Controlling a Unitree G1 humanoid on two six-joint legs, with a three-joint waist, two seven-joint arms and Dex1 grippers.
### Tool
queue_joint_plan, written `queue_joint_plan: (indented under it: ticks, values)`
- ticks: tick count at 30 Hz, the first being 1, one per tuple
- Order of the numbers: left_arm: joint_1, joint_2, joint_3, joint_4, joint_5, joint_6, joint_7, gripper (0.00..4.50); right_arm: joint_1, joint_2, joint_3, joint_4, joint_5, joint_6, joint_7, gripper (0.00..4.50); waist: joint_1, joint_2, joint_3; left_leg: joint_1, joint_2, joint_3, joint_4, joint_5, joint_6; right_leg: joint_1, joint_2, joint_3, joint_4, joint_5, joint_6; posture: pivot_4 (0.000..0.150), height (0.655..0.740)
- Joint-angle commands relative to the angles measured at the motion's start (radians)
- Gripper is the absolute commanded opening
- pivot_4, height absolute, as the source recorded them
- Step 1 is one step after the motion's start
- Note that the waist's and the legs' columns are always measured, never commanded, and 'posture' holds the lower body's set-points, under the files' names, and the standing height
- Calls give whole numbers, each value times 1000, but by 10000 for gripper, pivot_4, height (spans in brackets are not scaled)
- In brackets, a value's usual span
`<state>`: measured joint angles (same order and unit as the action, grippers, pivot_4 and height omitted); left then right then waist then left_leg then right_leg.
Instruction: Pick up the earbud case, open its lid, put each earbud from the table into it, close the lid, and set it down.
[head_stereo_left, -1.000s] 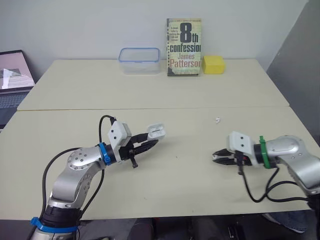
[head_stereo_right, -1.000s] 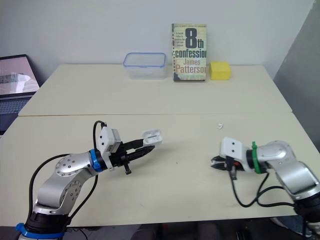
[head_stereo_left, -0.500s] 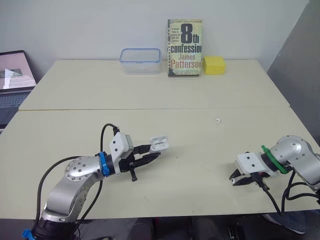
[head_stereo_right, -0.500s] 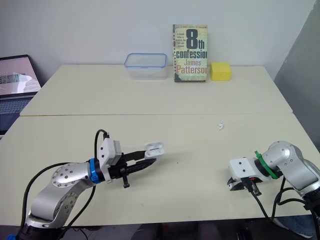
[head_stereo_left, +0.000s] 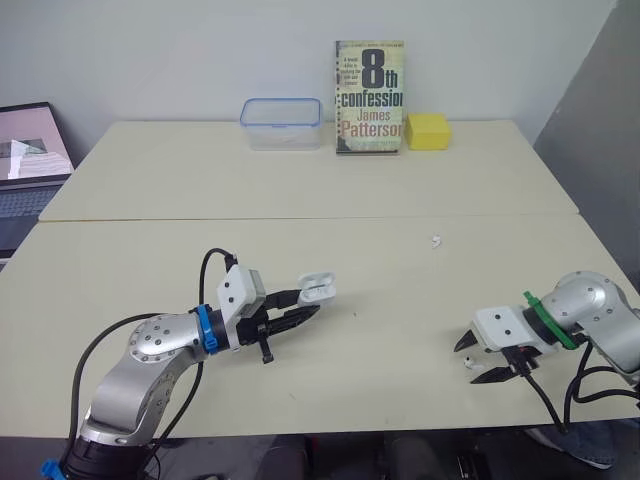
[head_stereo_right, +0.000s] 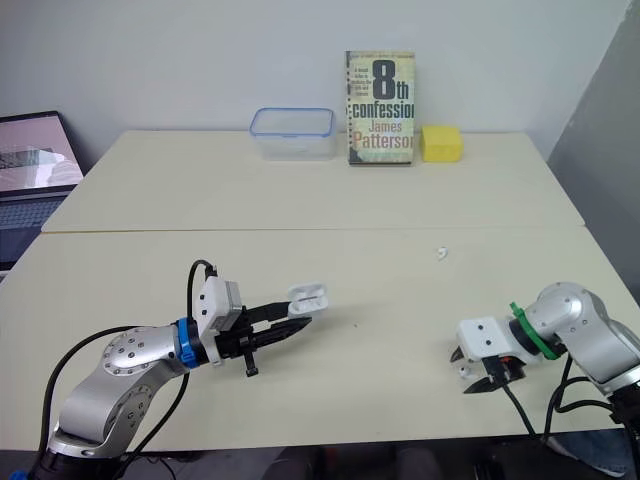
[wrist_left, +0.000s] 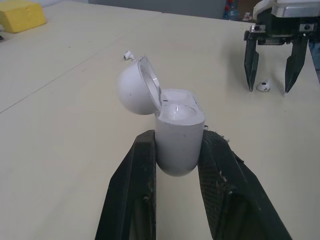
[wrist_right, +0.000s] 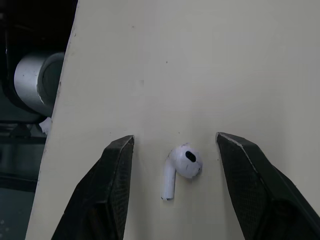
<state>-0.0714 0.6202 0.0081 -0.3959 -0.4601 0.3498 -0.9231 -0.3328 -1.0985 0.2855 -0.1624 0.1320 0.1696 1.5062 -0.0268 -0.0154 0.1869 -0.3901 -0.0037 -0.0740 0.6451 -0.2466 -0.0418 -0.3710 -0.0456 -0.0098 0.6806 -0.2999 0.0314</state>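
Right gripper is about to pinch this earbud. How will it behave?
The earbud looks small and glossy, so it is probably very light and may squirt out of the open right gripper if pinched on its rounded head. Lying on its side on the table, it would likely pivot about its stem if nudged, and the table edge is close.

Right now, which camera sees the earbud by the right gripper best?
The right wrist view: the earbud lies whole on the table between the fingers of the open right gripper. The left wrist view shows it small and far. The eye views show barely a speck.
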Motion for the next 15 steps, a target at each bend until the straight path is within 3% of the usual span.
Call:
queue_joint_plan:
  ticks: [1, 8, 15]
  values:
    - [-5, 0, 8, -30, -8, -4, 12, 7968, 10, -60, -96, -147, 95, 153, 10, 27626, 1, 0, 0, -1, 0, 0, 0, 0, 0, -1, 0, 0, 0, 0, 0, 1500, 7400]
    - [11, -3, -6, -25, 8, -17, 24, 7968, 108, -151, -125, -470, 57, 546, -189, 27626, 8, 0, 0, -3, 0, -3, 0, 0, 0, -1, 0, 0, 0, 0, 0, 1500, 7400]
    - [14, -6, -11, -21, 18, -24, 22, 7968, 125, -124, -45, -495, -26, 653, -333, 27626, 9, 0, 0, -3, -1, -1, 0, 0, 0, -2, -1, -1, -1, 0, 0, 1500, 7400]
